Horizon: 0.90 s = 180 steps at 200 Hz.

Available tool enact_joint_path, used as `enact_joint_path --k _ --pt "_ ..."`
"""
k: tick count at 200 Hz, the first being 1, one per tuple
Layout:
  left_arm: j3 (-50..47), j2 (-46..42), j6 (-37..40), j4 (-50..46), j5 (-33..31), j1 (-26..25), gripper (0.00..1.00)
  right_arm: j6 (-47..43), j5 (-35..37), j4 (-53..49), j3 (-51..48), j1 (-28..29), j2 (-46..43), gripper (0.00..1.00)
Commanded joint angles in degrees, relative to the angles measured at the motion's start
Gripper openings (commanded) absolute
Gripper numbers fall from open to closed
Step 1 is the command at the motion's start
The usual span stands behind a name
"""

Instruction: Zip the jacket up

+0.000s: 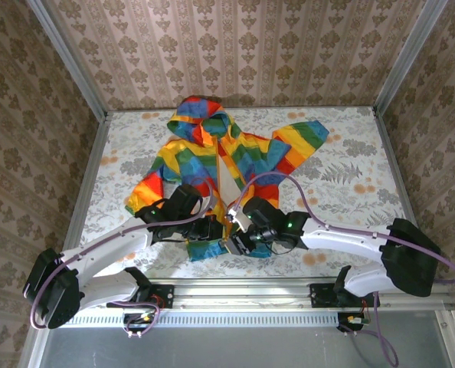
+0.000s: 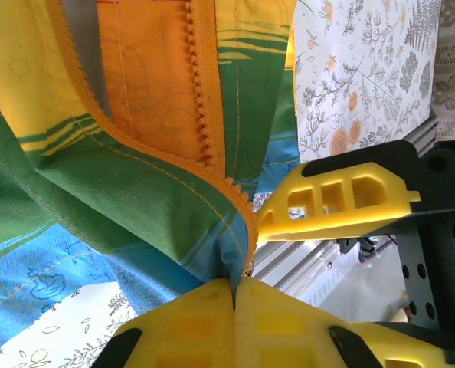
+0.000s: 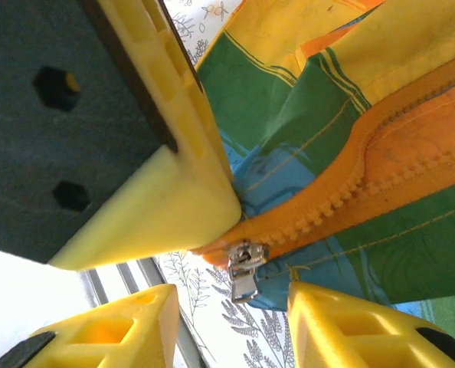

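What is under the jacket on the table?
The floral tablecloth shows around the jacket, which lies on it. Anything else beneath is covered by the fabric.

We see the floral-patterned bench [image 1: 350,165] spreading beyond the right claw [image 1: 235,243]. Patterned walls [image 1: 243,46] rise past it on three sides, and a metal rail [image 1: 243,290] runs on the claw's near side.

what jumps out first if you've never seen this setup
The rainbow-striped jacket lies open on the floral table, hood at the far end. At its near hem the left gripper pinches the fabric, while the right gripper stands open around the metal zipper pull.
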Motion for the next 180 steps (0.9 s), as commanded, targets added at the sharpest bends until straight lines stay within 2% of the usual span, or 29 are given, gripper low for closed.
enact_joint_path --k 1,18,40,73,142,180 --pt "1.0 -1.0 1.0 -1.2 1.6 -0.2 0.0 -2.0 1.1 0.1 2.2 0.6 1.1 0.41" --pt "0.8 -1.1 1.1 -1.3 1.8 -0.2 0.0 -2.5 1.7 0.1 2.6 0.6 3.2 0.31" --pt "0.3 -1.8 1.0 -1.4 1.8 -0.2 0.0 -2.7 3.7 0.1 2.5 0.6 3.5 0.14" --pt "0.1 -2.7 1.0 -2.0 2.0 -0.4 0.0 -3.9 5.3 1.2 1.5 0.6 2.6 0.01" --pt "0.0 -3.5 2.0 -5.1 1.4 -0.4 0.0 -4.2 7.6 2.9 -0.5 0.6 1.9 0.0" --pt "0.4 -3.6 3.4 -7.8 0.9 -0.1 0.0 -5.8 8.6 3.4 -2.1 0.5 -2.1 0.0"
